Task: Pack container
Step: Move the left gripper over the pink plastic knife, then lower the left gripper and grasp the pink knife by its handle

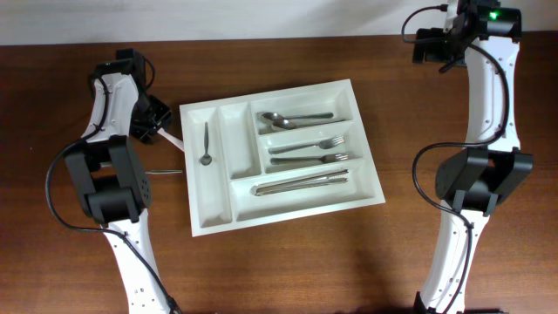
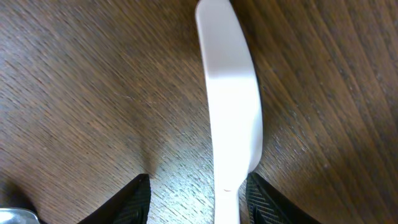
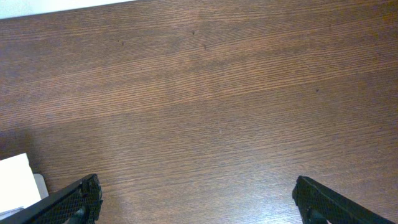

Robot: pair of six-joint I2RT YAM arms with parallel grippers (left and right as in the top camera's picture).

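Straddling: the left gripper (image 2: 198, 186) stands partly open over a white utensil (image 2: 230, 93). Its right finger (image 2: 267, 202) is just beside the handle, and its left finger (image 2: 134, 199) is clearly apart from it, so nothing is pinched.
White utensil: flat and long, it runs straight out from between the jaws over the table (image 2: 74, 81). In the overhead view its far end lies just beside the container's left rim.
Right gripper (image 3: 196, 183): the jaws are spread wide, holding and touching nothing, with bare wood below.
White corner: something white shows at the lower left of the right wrist view; I cannot tell what it is.
Container (image 1: 206, 196): it sits mid-table, slightly turned, between the two arms.
Contents, near to far: knives (image 1: 301, 183), then forks (image 1: 309, 150), then spoons (image 1: 295, 118). A small spoon (image 1: 206, 144) lies in the leftmost narrow compartment.
Loose item: a thin metal utensil (image 1: 166, 172) lies on the wood just left of the container.
Open room: wide wood lies right of the container and along the near edge. The left side is tight.
Left arm (image 1: 109, 174): reaching forward, with the wrist turned toward the container.
Right arm (image 1: 479, 166): stretched to the far right corner, well apart from the container.
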